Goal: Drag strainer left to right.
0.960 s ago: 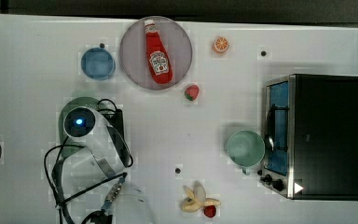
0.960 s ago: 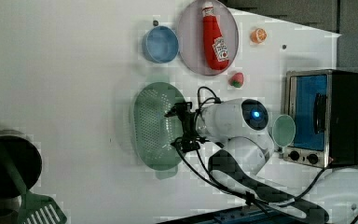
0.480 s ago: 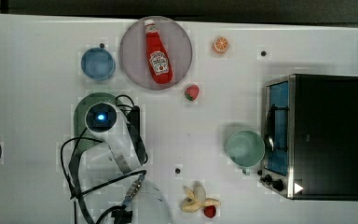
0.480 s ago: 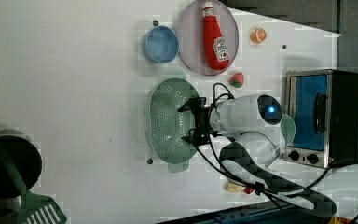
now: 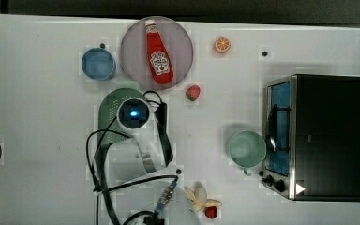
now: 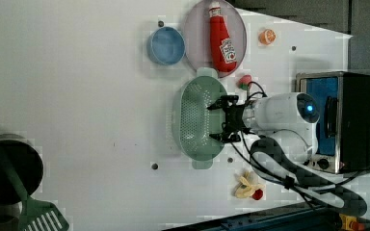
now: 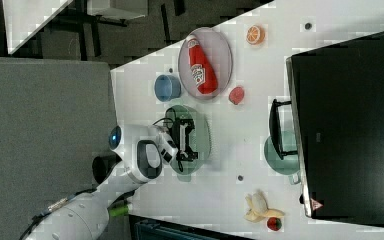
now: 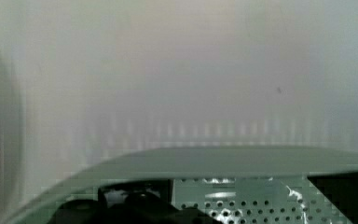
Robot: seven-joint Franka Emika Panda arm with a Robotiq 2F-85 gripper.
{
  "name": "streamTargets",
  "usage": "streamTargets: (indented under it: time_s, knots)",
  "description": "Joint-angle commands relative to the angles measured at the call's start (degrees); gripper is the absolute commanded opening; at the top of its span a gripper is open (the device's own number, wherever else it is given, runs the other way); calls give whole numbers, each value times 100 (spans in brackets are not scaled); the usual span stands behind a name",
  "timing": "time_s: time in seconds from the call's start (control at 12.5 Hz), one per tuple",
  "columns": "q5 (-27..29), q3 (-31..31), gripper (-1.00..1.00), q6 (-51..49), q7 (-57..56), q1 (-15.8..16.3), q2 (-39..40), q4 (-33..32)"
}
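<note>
A: So where does the strainer (image 6: 198, 120) sit at this moment?

B: On the white bench (image 6: 86, 96), just below the plate (image 6: 192, 29) in the left view. A second ago it lay well off toward the left view's left, clear of the plate; now its upper handle lies just beside the plate's rim. The small red fruit (image 6: 244, 81) is near its upper right edge.

A: And the end effector (image 6: 224, 119)?

B: Down inside the bowl of the strainer, at the side away from the blue bowl (image 6: 166, 45). Its fingers stand spread wide, one toward the plate and one away from it. They hold nothing between them. I judge they are pushing against the inner wall to carry the strainer along rather than gripping it.

A: So the drag is under way?

B: Yes. Strainer and arm have shifted together toward the toaster oven (image 6: 339, 120), so the contact is working. I'd say it is well along but not plainly finished. The mint cup (image 5: 247, 149) stands in front of the oven, well apart from the strainer. That leaves room to travel.

A: Any worry?

B: With no clamp on the rim, the strainer could slip or turn off line.
</note>
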Motion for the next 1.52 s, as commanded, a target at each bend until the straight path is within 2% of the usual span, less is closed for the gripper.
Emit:
streamTargets:
  time_s: [0.08, 1.52]
  knots:
    - [-19, -204, 100, 21, -421, -92, -108, -143]
    - [-19, -1887, 100, 159, -2174, -190, -192, -195]
